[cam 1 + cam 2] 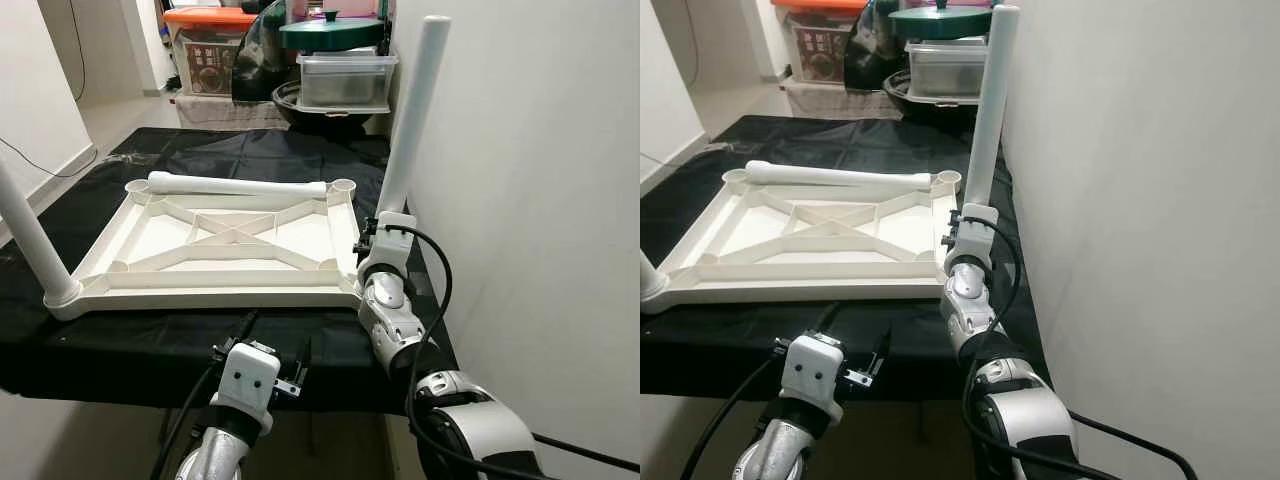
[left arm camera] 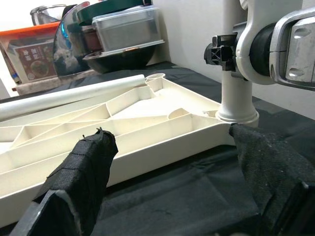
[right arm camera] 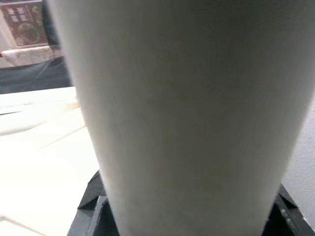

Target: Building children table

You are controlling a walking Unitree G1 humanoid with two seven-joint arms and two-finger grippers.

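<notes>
A white children's table top (image 1: pixel 200 290) lies upside down on a black cloth. One white leg (image 1: pixel 415 110) stands upright in the near right corner socket, close to the wall. My right gripper (image 1: pixel 385 222) is shut around that leg low down, just above the socket; in the right wrist view black fingers (image 3: pixel 91 196) flank the leg (image 3: pixel 187 98). A second leg (image 1: pixel 25 225) stands in the near left corner. A loose leg (image 1: pixel 235 185) lies across the far rim. My left gripper (image 1: pixel 278 335) hovers open at the near table edge, holding nothing, its fingers (image 2: pixel 83 172) spread wide.
A white wall (image 1: pixel 540 200) runs tight along the right side. Behind the cloth stand a clear box with a green lid (image 1: pixel 345 75), a dark bowl and an orange-lidded bin (image 1: pixel 205 45). Open floor (image 1: pixel 110 115) lies at the back left.
</notes>
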